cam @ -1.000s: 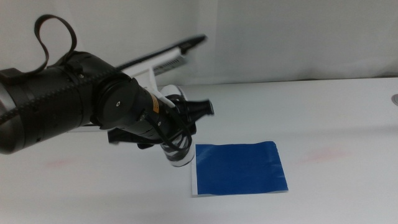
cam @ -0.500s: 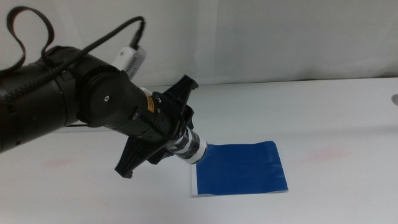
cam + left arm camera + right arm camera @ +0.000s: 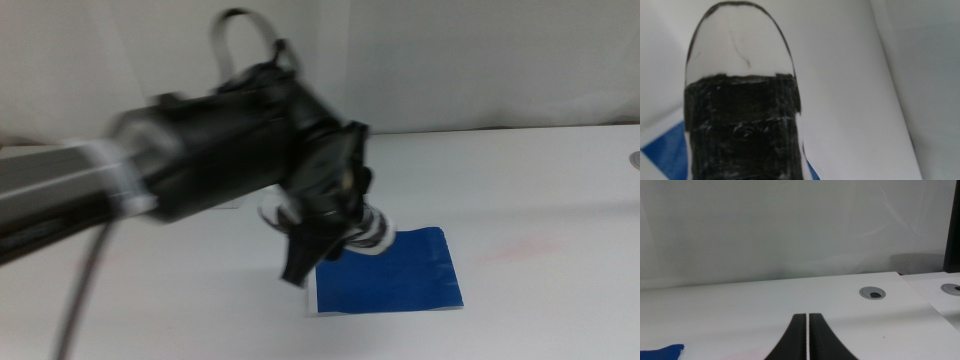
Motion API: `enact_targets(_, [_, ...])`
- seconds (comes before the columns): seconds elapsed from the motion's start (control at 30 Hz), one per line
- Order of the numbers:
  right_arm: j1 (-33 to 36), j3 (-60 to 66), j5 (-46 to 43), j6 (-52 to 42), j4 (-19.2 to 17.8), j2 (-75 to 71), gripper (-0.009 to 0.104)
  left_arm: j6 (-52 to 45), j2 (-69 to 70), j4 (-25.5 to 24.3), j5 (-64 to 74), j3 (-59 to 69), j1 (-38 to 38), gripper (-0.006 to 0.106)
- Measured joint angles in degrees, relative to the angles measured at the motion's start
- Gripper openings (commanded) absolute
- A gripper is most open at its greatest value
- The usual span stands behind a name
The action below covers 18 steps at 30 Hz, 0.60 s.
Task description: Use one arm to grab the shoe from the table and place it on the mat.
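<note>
In the last second the left arm (image 3: 190,170) has swung the shoe (image 3: 368,232) from the 9 o'clock side of the mat (image 3: 400,275) to above its 11 o'clock corner. The left gripper (image 3: 335,235) stays clamped on the shoe, so lowering and release appear next. The right gripper (image 3: 807,340) waits off to the side, jaws nearly touching.

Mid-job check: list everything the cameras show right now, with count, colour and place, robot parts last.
shoe: one, white with black panels, held over the mat's left part.
mat: one, dark blue, flat on the table, centre.
table: one, white, under everything.
cable ports: two, grey, round, set into the table, seen from the right wrist.
left arm: one, black and grey, reaching in from the left.
left gripper: one, black, carrying the shoe.
right gripper: one, dark, over the table, waiting.
</note>
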<state>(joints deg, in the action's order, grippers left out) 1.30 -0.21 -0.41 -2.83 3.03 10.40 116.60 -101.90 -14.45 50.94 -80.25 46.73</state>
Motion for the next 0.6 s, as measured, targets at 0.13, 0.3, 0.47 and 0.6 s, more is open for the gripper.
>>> enact_targets(0.13, [0.00,0.00,0.00,0.00,0.00,0.00,-0.002,0.10,-6.13,-0.10,5.32,-8.39,1.55,-0.003])
enact_targets(0.3, [0.00,0.00,0.00,0.00,0.00,0.00,-0.002,0.49,-12.01,1.27,6.76,-13.75,1.93,-0.003])
enact_targets(0.47, [0.00,0.00,0.00,0.18,0.00,0.00,-0.002,0.86,-16.38,3.70,6.91,-15.17,1.93,-0.003])
enact_targets(0.6, [0.00,0.00,0.00,0.18,0.00,0.00,-0.002,1.32,-18.84,4.40,6.71,-15.17,1.93,-0.003])
